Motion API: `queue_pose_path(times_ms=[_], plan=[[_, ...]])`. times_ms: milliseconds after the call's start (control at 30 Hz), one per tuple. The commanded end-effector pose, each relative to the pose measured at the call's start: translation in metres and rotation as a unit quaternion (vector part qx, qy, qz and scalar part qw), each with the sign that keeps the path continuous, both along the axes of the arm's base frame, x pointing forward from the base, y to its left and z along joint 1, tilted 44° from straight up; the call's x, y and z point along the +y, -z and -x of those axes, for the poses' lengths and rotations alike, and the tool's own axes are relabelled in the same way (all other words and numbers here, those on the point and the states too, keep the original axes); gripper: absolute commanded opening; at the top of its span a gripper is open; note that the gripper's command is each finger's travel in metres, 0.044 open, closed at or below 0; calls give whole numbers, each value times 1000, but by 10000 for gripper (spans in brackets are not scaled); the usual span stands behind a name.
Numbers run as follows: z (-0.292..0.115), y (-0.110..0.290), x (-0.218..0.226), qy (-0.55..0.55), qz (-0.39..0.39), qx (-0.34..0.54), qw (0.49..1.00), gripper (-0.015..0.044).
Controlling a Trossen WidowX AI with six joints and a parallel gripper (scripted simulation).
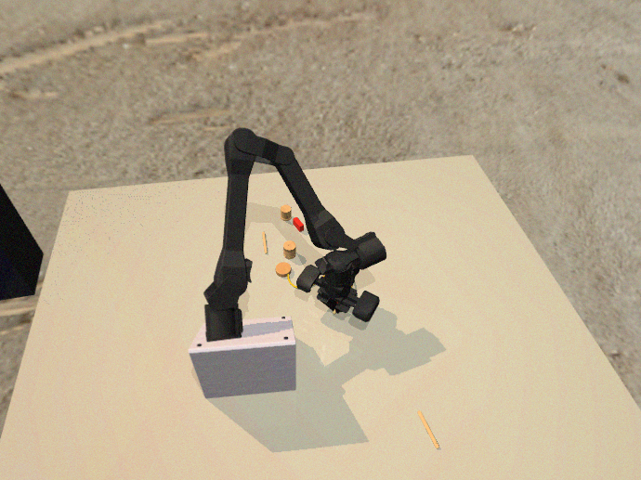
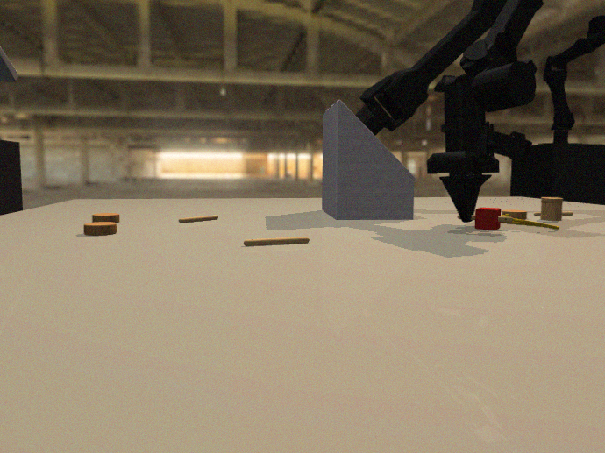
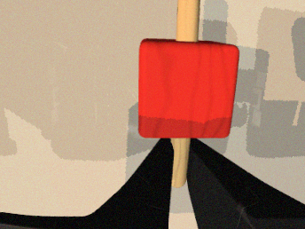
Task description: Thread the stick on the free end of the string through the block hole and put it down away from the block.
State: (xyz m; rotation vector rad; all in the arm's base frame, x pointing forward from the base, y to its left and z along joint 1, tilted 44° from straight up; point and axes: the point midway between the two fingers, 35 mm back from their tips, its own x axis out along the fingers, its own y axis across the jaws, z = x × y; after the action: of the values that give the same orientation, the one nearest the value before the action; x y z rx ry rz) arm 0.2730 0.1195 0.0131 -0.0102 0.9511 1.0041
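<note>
The red block point(image 2: 487, 218) point(image 3: 188, 88) is on the table, mostly hidden by the arm in the top view. The wooden stick point(image 3: 188, 15) runs through its hole and shows on both sides in the wrist view. My gripper point(image 1: 334, 310) point(image 2: 466, 220) point(image 3: 177, 147) is low at the table, shut on the end of the stick that comes out on the near side in the wrist view, close beside the block. The yellow string point(image 1: 291, 280) point(image 2: 535, 222) runs from the round button point(image 1: 283, 269) point(image 2: 516, 215) toward the block. Its join to the stick is hidden in the wrist view.
Wooden cylinders point(image 1: 285, 213) point(image 1: 289, 250), a small red piece point(image 1: 298, 224) and a loose stick point(image 1: 264, 243) lie beyond the button. Another loose stick point(image 1: 428, 430) lies at the front. Two discs point(image 2: 105, 217) point(image 2: 99, 229) show in the exterior view. The arm's grey base point(image 1: 245, 370) point(image 2: 373, 188) stands nearby.
</note>
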Motion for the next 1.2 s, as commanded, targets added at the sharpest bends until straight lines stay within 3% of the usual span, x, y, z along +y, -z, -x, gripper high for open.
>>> queue_pose_path(times_ms=[0, 1167], plan=[[5, 3, -2, -1, 0, 0, 1000, 0], [35, 27, -20, 6, 8, -3, 1000, 0]])
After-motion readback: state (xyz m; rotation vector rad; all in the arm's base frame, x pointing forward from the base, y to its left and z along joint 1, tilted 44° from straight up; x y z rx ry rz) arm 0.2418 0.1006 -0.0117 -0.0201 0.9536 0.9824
